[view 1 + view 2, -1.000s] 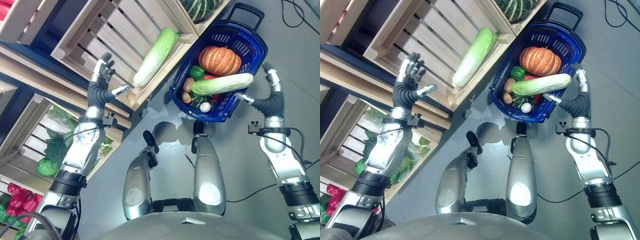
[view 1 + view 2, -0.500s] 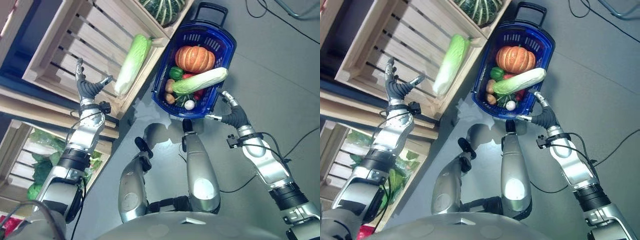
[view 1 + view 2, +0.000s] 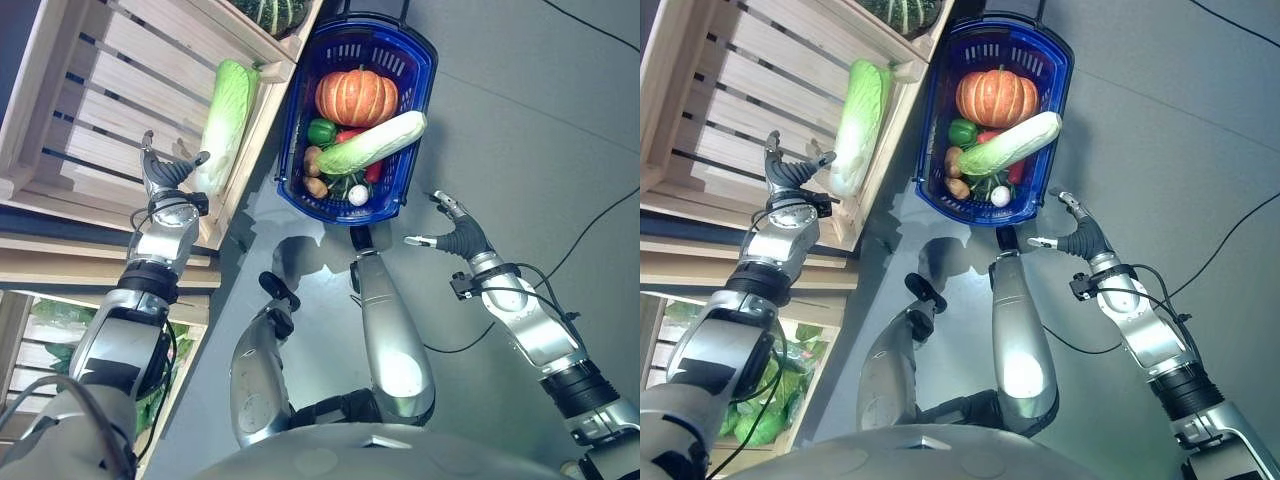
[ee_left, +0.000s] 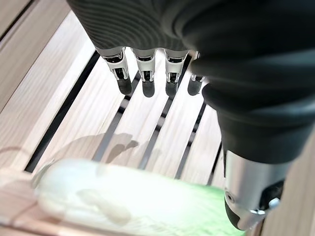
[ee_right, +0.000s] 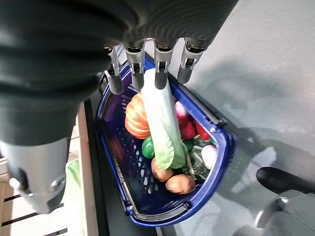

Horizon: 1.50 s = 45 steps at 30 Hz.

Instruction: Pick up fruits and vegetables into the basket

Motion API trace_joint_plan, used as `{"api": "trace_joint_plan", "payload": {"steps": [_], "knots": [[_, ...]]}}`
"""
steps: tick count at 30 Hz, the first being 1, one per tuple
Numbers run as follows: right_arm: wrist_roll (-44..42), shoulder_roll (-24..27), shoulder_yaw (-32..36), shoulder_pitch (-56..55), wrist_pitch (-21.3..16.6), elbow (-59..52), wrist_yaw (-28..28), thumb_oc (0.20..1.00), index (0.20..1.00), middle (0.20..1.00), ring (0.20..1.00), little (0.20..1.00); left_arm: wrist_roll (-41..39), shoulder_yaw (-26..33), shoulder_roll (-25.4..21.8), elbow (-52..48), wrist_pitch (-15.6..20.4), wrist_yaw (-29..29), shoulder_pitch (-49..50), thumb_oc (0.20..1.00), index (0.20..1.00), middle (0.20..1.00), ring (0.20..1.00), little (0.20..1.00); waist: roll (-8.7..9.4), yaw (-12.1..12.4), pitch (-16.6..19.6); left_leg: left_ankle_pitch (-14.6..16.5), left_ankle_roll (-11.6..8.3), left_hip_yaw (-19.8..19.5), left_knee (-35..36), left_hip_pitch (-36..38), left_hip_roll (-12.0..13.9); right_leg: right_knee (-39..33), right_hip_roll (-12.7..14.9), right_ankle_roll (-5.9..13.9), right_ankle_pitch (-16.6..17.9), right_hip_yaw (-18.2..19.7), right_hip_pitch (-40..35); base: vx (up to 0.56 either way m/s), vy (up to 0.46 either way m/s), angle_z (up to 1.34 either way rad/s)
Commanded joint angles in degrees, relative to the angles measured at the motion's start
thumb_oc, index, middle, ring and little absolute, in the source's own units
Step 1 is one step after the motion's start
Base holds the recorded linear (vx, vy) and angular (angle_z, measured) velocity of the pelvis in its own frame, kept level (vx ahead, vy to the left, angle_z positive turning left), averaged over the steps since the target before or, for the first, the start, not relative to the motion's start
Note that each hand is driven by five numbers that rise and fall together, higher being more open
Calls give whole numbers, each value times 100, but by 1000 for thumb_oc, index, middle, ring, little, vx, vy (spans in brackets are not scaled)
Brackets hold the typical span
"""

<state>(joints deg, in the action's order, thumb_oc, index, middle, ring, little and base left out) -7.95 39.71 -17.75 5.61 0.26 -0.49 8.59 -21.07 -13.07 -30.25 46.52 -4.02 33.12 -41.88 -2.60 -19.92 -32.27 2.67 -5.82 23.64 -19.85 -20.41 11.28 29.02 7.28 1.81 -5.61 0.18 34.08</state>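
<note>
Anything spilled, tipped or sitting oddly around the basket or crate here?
Nothing spilled. The one oddity: the napa cabbage in the blue basket lies across the heaped produce, its tip over the rim. The other cabbage lies in the wooden crate beside the open left hand.

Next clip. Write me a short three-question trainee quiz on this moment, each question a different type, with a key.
1. True or false: the left robot hand is curled round the napa cabbage in the crate.
2. Multiple choice: what lies across the top of the load in the blue basket? A) a banana B) a second napa cabbage C) a cucumber
3. Fill in: the large orange item in the basket is a ______.

Key: 1. False; its fingers are open beside the cabbage. 2. B. 3. Pumpkin. The right robot hand is open and empty, off the basket.
</note>
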Motion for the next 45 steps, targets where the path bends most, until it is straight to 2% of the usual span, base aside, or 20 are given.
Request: {"api": "trace_joint_plan", "payload": {"steps": [1,13,17,26,33,45], "knots": [[-271,-45,-90,48,-19,-379,128,1000,1000,1000,1000,1000,-6,-21,-618,410,25,-25,-187,1000,1000,1000,1000,1000,341,-130,247,682,247,94,-937,-574,44,54,30,292,-229,174,287,-6,31,-8],[-387,171,-173,153,104,-415,254,1000,1000,1000,1000,1000,-131,-325,-938,1420,-21,-612,-1014,1000,1000,1000,1000,1000,168,-294,247,623,139,233,-968,-1050,-9,86,101,279,-140,277,955,-7,51,-6],[-467,202,-183,163,111,-346,351,1000,1000,1000,1000,1000,-154,-403,-965,1569,-120,-707,-1192,1000,1000,1000,1000,1000,135,-316,247,630,118,263,-1004,-1196,-13,129,105,277,-130,313,1155,0,18,1],[-773,170,-221,299,60,-137,495,1000,1000,1000,1000,1000,-577,-592,-909,2124,-475,-1346,-1483,1000,1000,1000,1000,1000,131,-358,247,658,76,236,-1158,-1617,-13,218,57,259,-78,414,1600,-2,2,-1],[-909,141,-223,376,108,-105,545,1000,1000,1000,1000,1000,-867,-606,-794,2290,-455,-1951,-1456,1000,1000,1000,1000,1000,150,-392,247,654,54,254,-1210,-1791,17,211,25,254,-21,457,1779,0,0,0],[-1114,144,-104,437,194,-124,567,1000,1000,1000,1000,1000,-1532,-621,-705,2233,-221,-2391,-1630,1000,1000,1000,1000,1000,110,-482,247,644,30,276,-1274,-2045,41,297,-69,216,-1,569,2073,2,2,-1]]}}
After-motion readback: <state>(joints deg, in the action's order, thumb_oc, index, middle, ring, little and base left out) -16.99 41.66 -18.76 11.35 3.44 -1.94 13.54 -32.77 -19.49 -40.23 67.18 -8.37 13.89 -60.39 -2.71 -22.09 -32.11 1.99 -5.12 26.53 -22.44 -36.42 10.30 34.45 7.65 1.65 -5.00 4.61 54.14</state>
